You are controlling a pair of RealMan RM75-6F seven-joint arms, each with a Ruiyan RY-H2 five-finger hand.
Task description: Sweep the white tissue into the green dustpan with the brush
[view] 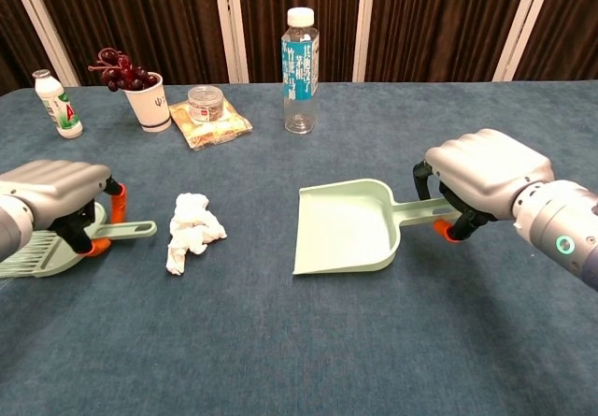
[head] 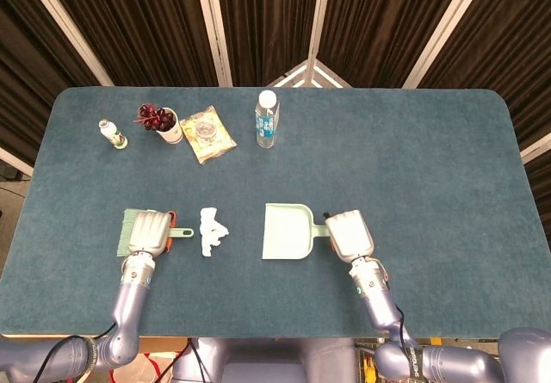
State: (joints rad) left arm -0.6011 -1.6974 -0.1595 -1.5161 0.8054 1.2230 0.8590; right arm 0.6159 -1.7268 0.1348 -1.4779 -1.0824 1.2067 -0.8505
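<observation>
A crumpled white tissue [head: 211, 230] [view: 192, 230] lies on the blue table between the two tools. To its left my left hand [head: 148, 232] [view: 58, 197] grips a pale green brush [head: 132, 229] [view: 37, 252], whose handle end points toward the tissue. To the right sits the green dustpan [head: 287, 231] [view: 344, 228], mouth facing the tissue, and my right hand [head: 347, 234] [view: 486, 172] grips its handle. A gap of bare table separates tissue and dustpan.
Along the far side stand a small white bottle [head: 111, 133] [view: 56, 104], a paper cup of dark grapes [head: 161, 122] [view: 140, 89], a snack packet with a small jar [head: 207, 133] [view: 207, 117] and a water bottle [head: 267, 119] [view: 300, 58].
</observation>
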